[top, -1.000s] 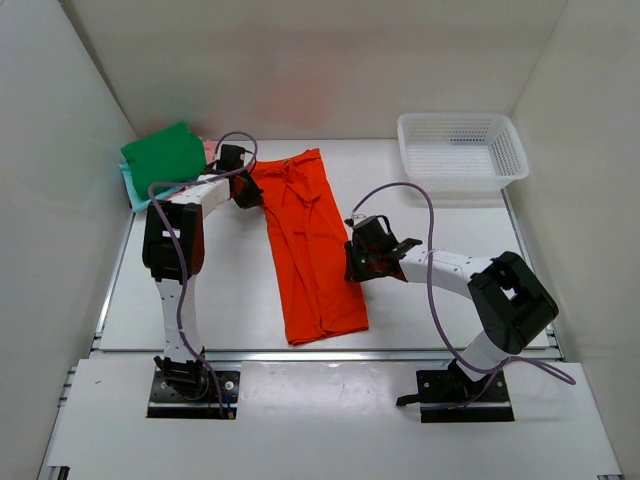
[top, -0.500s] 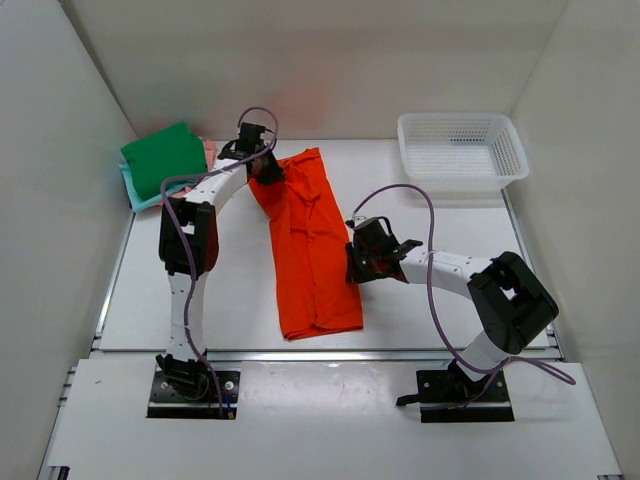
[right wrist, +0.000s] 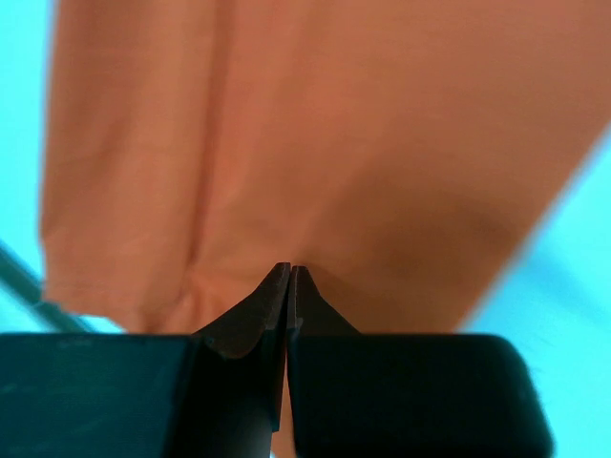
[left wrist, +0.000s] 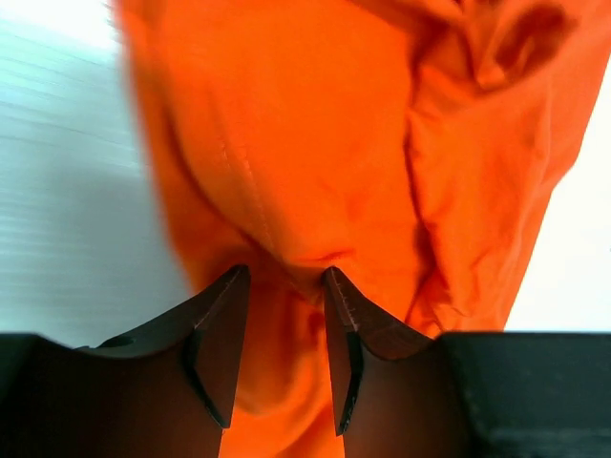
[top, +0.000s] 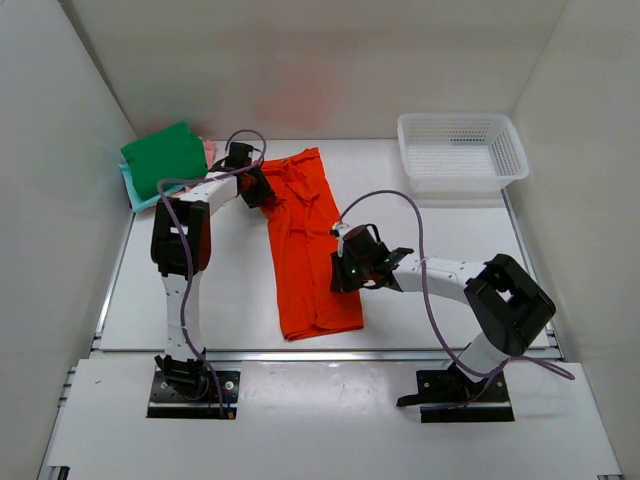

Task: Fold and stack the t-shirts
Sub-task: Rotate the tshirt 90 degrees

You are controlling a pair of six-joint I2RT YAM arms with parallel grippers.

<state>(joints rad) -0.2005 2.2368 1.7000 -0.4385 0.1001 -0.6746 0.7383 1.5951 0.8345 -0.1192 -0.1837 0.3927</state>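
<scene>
The left end effector (left wrist: 284, 279) is part open at a bunched fold of the bright orange cloth t-shirt (top: 305, 240). The right end effector (right wrist: 288, 272) is over the cloth, fingers together.

Gripper (right wrist: 288, 277) is seen with fingers pressed together, shirt (right wrist: 315, 143) cloth beneath the tips. Most of the frame is filled by the shirt. Table (right wrist: 573, 286) is seen at both sides.

The white table (top: 230, 285) carries an orange t-shirt (top: 303, 255), a folded shirt stack (top: 162, 157) and a mesh basket (top: 462, 150).
</scene>
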